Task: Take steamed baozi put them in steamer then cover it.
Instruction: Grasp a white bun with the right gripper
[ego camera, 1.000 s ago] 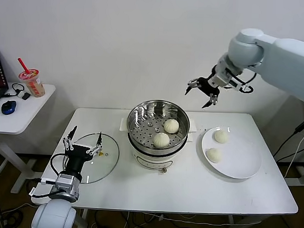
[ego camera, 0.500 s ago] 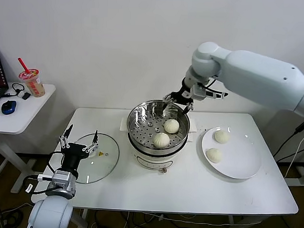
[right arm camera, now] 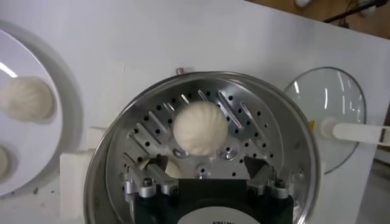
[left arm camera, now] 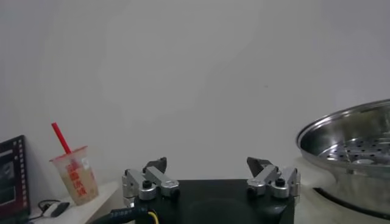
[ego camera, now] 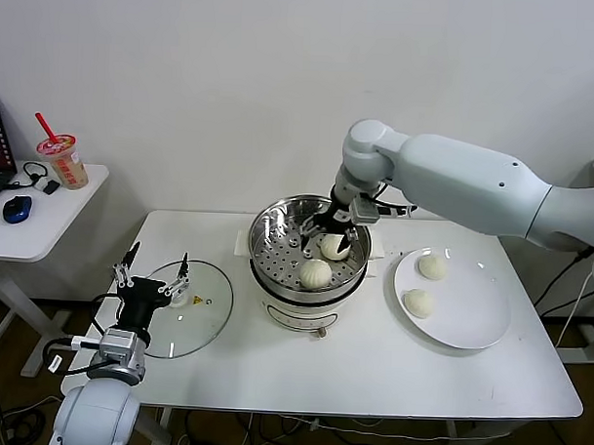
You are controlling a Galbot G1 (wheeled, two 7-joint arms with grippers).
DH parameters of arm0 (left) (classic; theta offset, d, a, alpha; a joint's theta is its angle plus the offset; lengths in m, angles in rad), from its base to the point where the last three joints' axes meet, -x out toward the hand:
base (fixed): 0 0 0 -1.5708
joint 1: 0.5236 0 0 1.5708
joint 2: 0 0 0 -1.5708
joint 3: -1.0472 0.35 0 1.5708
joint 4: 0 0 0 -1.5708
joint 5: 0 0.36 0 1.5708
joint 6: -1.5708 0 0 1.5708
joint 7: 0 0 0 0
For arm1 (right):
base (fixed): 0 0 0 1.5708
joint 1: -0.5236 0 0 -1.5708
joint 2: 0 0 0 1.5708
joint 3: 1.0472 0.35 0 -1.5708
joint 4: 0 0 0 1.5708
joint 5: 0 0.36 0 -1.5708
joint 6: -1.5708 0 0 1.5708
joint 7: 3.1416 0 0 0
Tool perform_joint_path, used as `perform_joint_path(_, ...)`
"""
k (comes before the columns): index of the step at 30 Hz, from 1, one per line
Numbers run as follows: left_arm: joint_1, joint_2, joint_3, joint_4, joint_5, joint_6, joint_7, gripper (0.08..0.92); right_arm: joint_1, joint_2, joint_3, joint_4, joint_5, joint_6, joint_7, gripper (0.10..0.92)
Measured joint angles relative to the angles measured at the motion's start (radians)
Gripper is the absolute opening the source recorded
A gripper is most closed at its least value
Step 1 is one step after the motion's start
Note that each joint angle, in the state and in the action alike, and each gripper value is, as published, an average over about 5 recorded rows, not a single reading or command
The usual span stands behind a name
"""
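Observation:
The steamer (ego camera: 277, 243) stands mid-table with two baozi on its tray, one at the front (ego camera: 316, 273) and one at the back (ego camera: 333, 246). My right gripper (ego camera: 328, 233) is open, low inside the pot over the back baozi. In the right wrist view the right gripper (right arm camera: 204, 164) has its jaws wide apart; the front baozi (right arm camera: 200, 128) lies beyond them and the back baozi (right arm camera: 172, 170) shows partly under them. Two more baozi (ego camera: 432, 266) (ego camera: 418, 303) lie on the white plate (ego camera: 469, 321). My left gripper (ego camera: 157, 276) is open and empty above the glass lid (ego camera: 198, 312).
The left gripper (left arm camera: 207, 164) sees the steamer rim (left arm camera: 350, 131) off to one side. A side table on the left carries a drink cup (ego camera: 63, 161), a mouse (ego camera: 16, 209) and cables. The plate (right arm camera: 46, 143) and the lid (right arm camera: 323, 103) flank the pot.
My right arm swung from high at the back right down to the left and lowered its open gripper into the steamer. The left gripper shifted slightly left. No baozi moved.

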Motion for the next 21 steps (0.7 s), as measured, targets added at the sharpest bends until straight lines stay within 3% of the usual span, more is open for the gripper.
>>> perform_joint_path(21, -0.017, 0.002, 0.009, 0.004, -0.002, 0.005, -0.001, 0.823, -0.079, 0.057, 0.016, -0.039, -0.063, 0.000, -0.006, 0.823)
